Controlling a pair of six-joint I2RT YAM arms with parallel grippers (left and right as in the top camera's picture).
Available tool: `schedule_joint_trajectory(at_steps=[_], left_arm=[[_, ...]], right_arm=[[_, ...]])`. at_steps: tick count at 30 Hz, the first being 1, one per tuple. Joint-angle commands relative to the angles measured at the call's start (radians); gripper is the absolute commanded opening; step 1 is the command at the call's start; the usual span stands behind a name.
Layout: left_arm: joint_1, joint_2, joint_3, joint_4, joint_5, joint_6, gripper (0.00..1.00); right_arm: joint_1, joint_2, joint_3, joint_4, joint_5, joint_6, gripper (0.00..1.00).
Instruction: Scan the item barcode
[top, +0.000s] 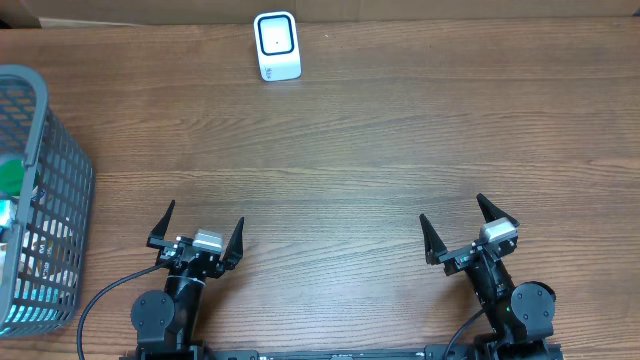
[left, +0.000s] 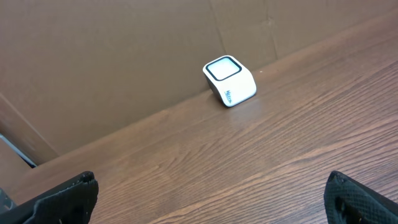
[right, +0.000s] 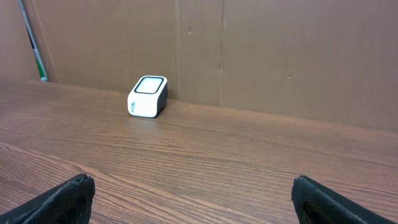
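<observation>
We see a small white scanner (top: 277, 45), a rounded block with a dark-framed glass face. It stands at the far edge of the wood-grain table (top: 380, 140), close against a flat cardboard wall (right: 280, 50). At the left edge sits a grey plastic basket (top: 62, 190) with slatted mesh walls. A green item (top: 8, 172) shows inside it, with others too hidden to name. The left gripper (top: 206, 212) and right gripper (top: 451, 207) rest near the front edge, black pointed fingers spread wide, holding nothing, well apart from the scanner.
</observation>
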Motion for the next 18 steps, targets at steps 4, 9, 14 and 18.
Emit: schedule_joint_trajectory(at_steps=[4, 9, 14, 18], left_arm=[[0.003, -0.004, -0.004, 0.0, -0.009, -0.01, 0.99], [0.003, -0.004, -0.004, 0.002, -0.01, -0.01, 0.99], [0.003, -0.004, -0.004, 0.003, -0.008, -0.015, 1.0], [0.004, -0.004, -0.004, 0.003, -0.01, -0.041, 1.0]], right_arm=[[-0.002, -0.008, -0.011, 0.005, -0.005, 0.006, 1.0], [-0.002, -0.008, -0.011, 0.005, -0.005, 0.006, 1.0], [-0.002, -0.008, -0.011, 0.005, -0.005, 0.006, 1.0], [-0.002, -0.008, -0.011, 0.005, -0.005, 0.006, 1.0]])
